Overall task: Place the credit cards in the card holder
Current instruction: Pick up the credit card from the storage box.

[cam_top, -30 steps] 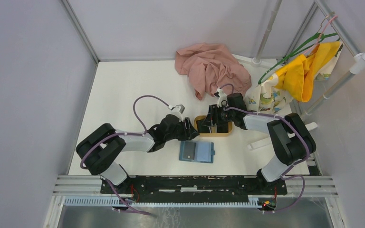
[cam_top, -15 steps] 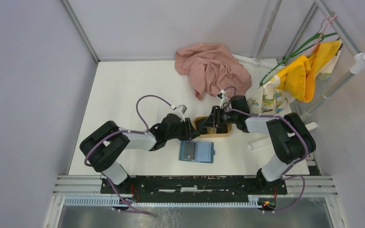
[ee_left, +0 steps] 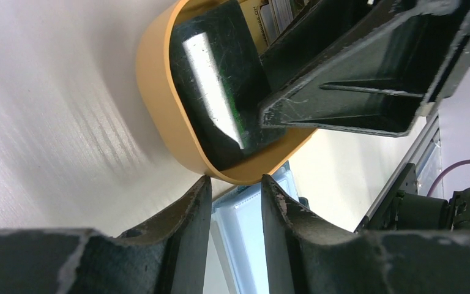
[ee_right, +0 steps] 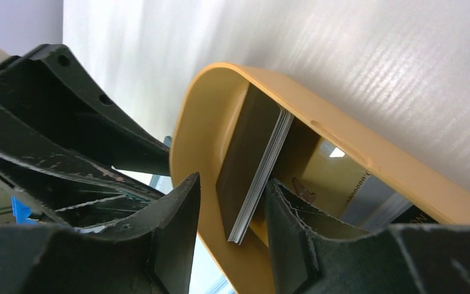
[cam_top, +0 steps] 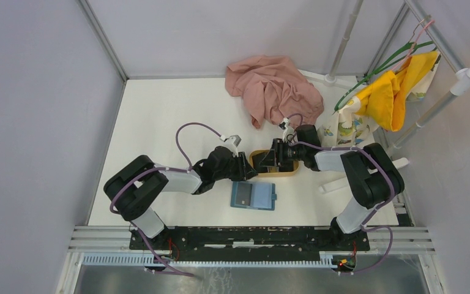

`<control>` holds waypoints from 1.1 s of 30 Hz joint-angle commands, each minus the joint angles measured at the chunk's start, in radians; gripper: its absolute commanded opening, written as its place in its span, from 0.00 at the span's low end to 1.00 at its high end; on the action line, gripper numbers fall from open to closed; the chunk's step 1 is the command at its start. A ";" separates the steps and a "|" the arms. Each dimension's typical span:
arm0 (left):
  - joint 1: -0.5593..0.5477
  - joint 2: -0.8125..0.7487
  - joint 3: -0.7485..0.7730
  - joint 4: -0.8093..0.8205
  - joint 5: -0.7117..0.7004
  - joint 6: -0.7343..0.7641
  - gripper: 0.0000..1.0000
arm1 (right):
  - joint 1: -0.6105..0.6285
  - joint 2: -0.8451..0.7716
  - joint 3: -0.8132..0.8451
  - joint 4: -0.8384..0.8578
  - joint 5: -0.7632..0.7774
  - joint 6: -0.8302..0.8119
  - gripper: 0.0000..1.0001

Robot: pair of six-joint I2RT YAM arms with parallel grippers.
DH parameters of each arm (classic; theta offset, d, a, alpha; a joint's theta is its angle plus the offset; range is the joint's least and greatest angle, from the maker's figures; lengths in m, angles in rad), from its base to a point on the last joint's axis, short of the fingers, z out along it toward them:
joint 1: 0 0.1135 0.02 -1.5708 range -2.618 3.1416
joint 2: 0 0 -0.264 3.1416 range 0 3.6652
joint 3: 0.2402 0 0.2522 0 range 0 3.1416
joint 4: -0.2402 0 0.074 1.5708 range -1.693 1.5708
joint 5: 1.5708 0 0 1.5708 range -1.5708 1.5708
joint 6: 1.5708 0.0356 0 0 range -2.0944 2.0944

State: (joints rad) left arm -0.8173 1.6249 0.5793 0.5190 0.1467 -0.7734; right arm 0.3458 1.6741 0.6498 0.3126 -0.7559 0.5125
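The oval tan tray [cam_top: 285, 173] sits mid-table, with the open teal card holder [cam_top: 258, 196] just in front of it. A dark card shape shows on the holder's left half. My left gripper [cam_top: 246, 165] is open. Its tips [ee_left: 234, 180] rest against the tray's [ee_left: 159, 104] rounded end, with only the card holder [ee_left: 251, 245] showing between them. My right gripper [cam_top: 273, 158] reaches into the tray [ee_right: 343, 147] and is open [ee_right: 232, 184]. A tilted stack of black credit cards [ee_right: 245, 165] stands between its fingers, touching the inner one. That black stack [ee_left: 211, 73] leans at the tray's end.
More cards [ee_right: 367, 196] lie flat in the tray. A pink cloth [cam_top: 272, 86] is heaped behind it. At the back right, a yellow garment [cam_top: 398, 89] hangs on a white pipe rack [cam_top: 465, 79] above a patterned cloth.
My left gripper stayed almost still at the tray's end. My right gripper shifted a little within the tray. Both pairs of jaws have narrowed.
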 commanded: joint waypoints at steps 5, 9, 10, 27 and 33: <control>0.005 0.025 0.039 0.108 0.049 0.010 0.42 | 0.010 0.045 0.030 0.015 -0.005 -0.001 0.48; 0.006 0.032 0.035 0.128 0.058 0.000 0.42 | 0.014 0.059 0.028 0.037 -0.019 0.018 0.48; 0.006 0.033 0.034 0.132 0.060 -0.002 0.42 | 0.014 0.064 0.027 0.043 -0.028 0.025 0.48; 0.007 -0.200 -0.078 0.067 0.026 0.040 0.59 | -0.019 0.021 0.027 0.084 -0.111 0.080 0.44; 0.006 -0.289 -0.129 0.014 -0.003 0.052 0.59 | -0.038 0.006 0.024 0.095 -0.126 0.093 0.43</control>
State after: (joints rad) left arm -0.8135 1.3952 0.4824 0.5541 0.1772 -0.7731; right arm 0.3210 1.7241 0.6617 0.3508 -0.8421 0.5838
